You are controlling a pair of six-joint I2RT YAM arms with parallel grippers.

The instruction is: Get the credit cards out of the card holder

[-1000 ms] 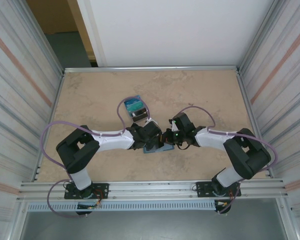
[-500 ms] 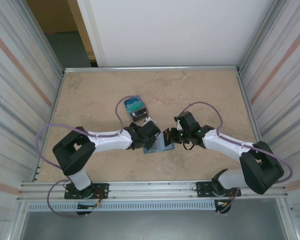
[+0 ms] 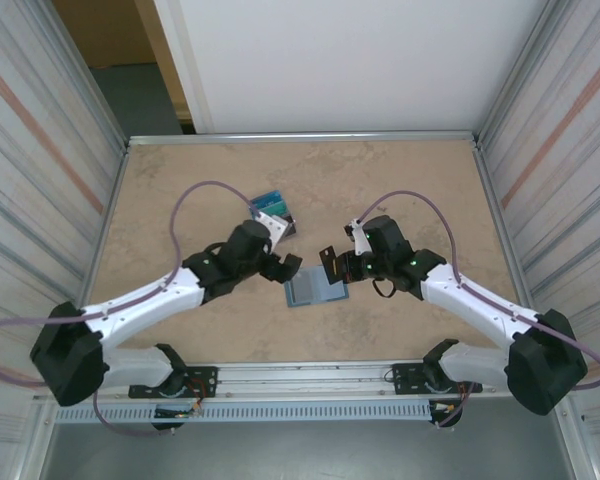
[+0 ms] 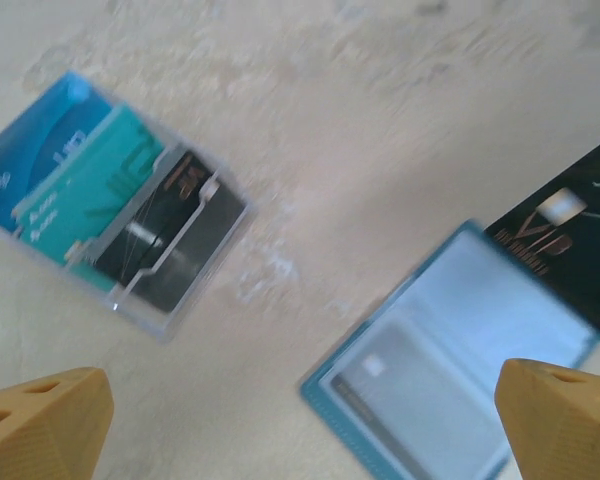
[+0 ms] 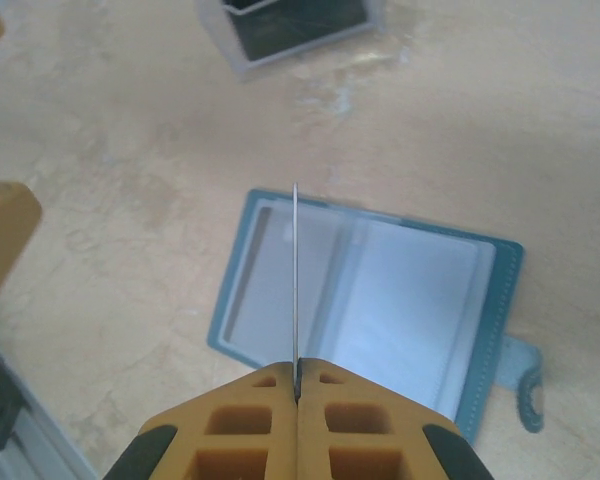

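The card holder (image 3: 315, 290) lies open and flat on the table, a teal-blue wallet with clear pocket panels (image 5: 380, 300). One pocket holds a grey card (image 4: 400, 385). My right gripper (image 5: 297, 375) is shut on a black credit card (image 5: 295, 270), seen edge-on and held upright above the holder's right half. In the top view this card (image 3: 328, 262) stands at the right gripper (image 3: 334, 268). My left gripper (image 3: 284, 267) hangs open and holds nothing, left of the holder, its fingertips (image 4: 40, 420) wide apart. Blue and teal credit cards (image 4: 65, 185) lie in a clear case.
The clear case (image 3: 271, 211) with the cards sits behind the left gripper, toward the table's middle. Metal rails edge the table, with corrugated walls on both sides. Bare table lies far and right of the holder.
The left arm has pulled off the holder and stretched out leftward. The right gripper has drawn the black card up and out of the holder, which now lies uncovered.
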